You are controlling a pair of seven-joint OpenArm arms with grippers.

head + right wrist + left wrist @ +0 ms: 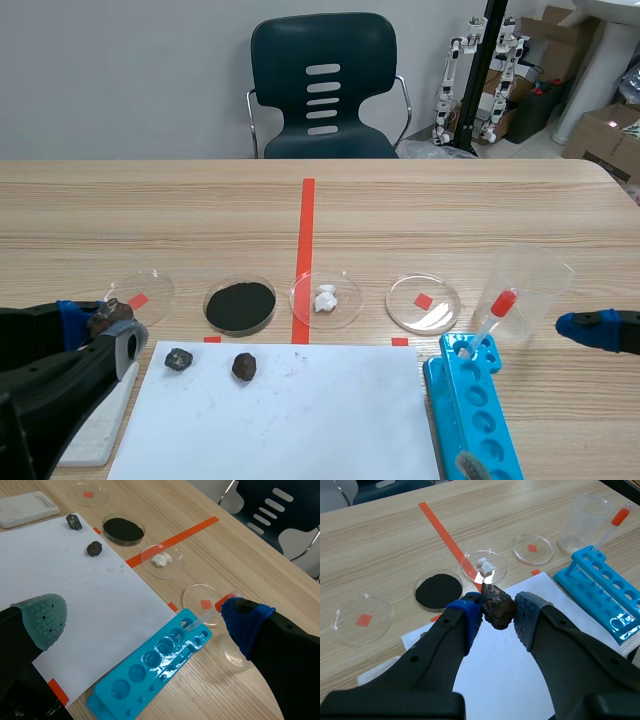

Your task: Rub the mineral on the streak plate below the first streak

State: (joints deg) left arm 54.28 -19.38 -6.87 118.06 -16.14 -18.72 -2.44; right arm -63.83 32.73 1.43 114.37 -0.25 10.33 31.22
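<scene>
Your left pincer [498, 614] is pinching the dark, rough mineral [497, 606] between its pads, just beside the empty clear dish at the left of the bench [450, 220]. The white streak plate [25, 508] lies flat beside the white paper sheet [290, 420], partly under your left arm. A grey rock [179, 359] and a brown rock [244, 366] sit apart on the sheet. Your right pincer [145, 622] is spread wide, nothing between its fingers, above the blue rack [150, 665].
</scene>
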